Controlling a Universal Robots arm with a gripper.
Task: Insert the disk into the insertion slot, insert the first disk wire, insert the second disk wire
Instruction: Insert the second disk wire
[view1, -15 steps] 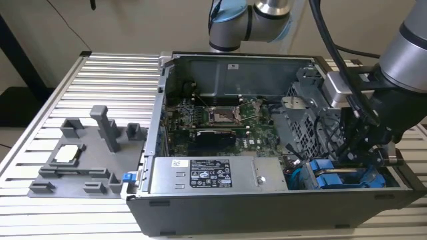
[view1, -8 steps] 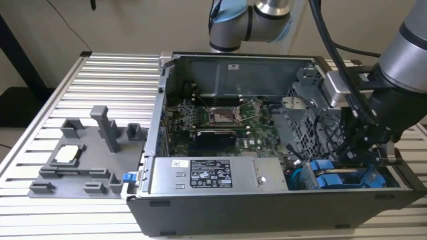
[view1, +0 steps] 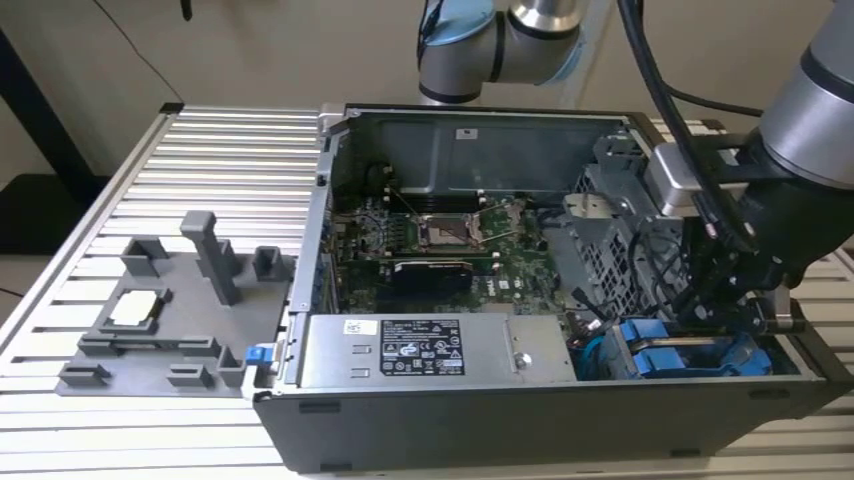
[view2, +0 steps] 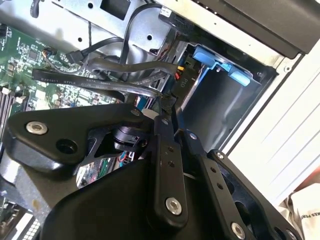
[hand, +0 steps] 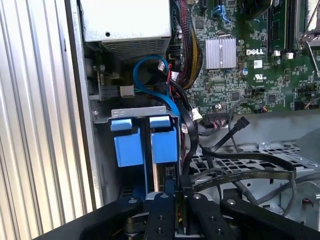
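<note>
Two blue-fronted units stand side by side in the grey metal drive cage (hand: 137, 111) at the case's front corner, on the exterior view's right. The disk (hand: 164, 144) is the one nearer my fingers and sits inside the insertion slot (hand: 172, 114). Its blue frame (view1: 667, 357) also shows in the exterior view. My gripper (hand: 179, 200) hangs right over the disk's end, shut on a black disk wire (hand: 186, 150) that runs down between the fingertips (view2: 167, 107). A blue wire (hand: 145, 65) loops down to the same spot. How the wire's plug meets the disk is hidden.
The open computer case (view1: 534, 420) lies on a slatted metal table (view1: 200, 150). The power supply (view1: 427, 350) sits beside the cage and the motherboard (view1: 441, 240) behind it. Loose black cables (hand: 240, 172) cross a perforated panel close to my fingers. A grey fixture (view1: 174, 300) stands outside the case.
</note>
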